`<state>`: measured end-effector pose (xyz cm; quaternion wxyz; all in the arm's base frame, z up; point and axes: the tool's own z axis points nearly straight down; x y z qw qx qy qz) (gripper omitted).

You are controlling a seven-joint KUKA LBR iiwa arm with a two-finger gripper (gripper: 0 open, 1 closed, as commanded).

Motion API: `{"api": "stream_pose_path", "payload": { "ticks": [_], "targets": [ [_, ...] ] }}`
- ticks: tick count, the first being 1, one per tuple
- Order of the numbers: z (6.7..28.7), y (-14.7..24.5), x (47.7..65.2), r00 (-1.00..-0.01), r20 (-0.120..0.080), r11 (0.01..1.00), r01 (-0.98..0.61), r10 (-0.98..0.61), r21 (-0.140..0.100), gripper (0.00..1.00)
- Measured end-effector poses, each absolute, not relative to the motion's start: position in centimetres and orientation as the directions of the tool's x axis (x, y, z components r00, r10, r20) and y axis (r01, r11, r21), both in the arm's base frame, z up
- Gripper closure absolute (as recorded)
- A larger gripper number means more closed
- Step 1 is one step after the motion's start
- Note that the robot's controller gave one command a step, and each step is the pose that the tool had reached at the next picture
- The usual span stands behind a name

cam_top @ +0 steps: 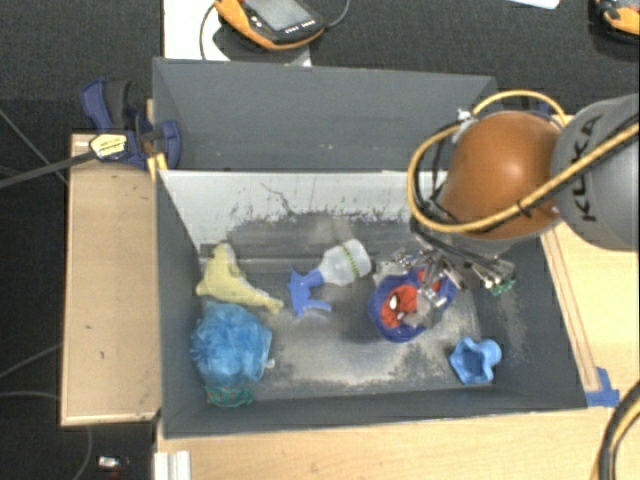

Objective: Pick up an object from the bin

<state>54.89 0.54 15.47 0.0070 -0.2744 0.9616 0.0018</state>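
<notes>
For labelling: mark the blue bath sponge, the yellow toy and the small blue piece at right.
blue bath sponge (230, 346), camera view, middle of its mesh.
yellow toy (228, 284), camera view, on its body.
small blue piece (474, 360), camera view, its centre.

Five loose things lie in the grey metal bin (300, 118), one of each kind: one yellow soft toy (232, 286), one blue mesh bath sponge (230, 346), one spray bottle (335, 268) with a blue trigger head, one red-and-blue toy (398, 310) and one small blue plastic piece (474, 359). Blue shows on four of the five; the yellow toy is the single exception.
</notes>
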Motion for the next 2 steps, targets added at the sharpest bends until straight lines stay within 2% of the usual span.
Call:
{"api": "stream_pose_path", "payload": {
  "ticks": [1,2],
  "targets": [
    [18.4,0.6,55.0,-0.85,-0.019,0.85,-0.526,-0.526,-0.003,1.0],
    [20.0,0.5,55.1,-0.851,-0.024,0.851,-0.525,-0.525,-0.006,1.0]
  ]
}}
